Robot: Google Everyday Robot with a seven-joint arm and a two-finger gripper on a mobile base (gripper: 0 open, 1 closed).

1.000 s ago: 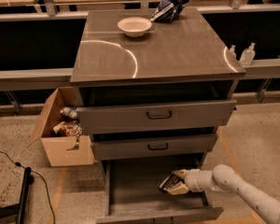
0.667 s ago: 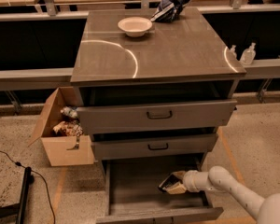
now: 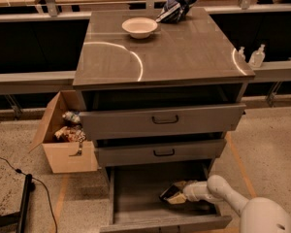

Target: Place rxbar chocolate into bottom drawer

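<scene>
The bottom drawer (image 3: 136, 191) of the grey cabinet is pulled out, and its inside shows below the two upper drawers. My gripper (image 3: 178, 193) reaches into it from the right on a white arm (image 3: 218, 191). It is shut on the rxbar chocolate (image 3: 168, 193), a small dark bar with light marks. The bar sits low over the drawer floor, right of the middle. I cannot tell whether the bar touches the floor.
The top drawer (image 3: 162, 120) and middle drawer (image 3: 160, 152) stand slightly pulled out above my arm. A white bowl (image 3: 139, 27) and a blue-and-white snack bag (image 3: 174, 8) sit on the cabinet top. An open cardboard box (image 3: 63, 142) stands to the cabinet's left. A cable (image 3: 9, 169) lies on the floor.
My gripper with the bar has moved slightly left and down, deeper into the bottom drawer. Nothing else has moved.
</scene>
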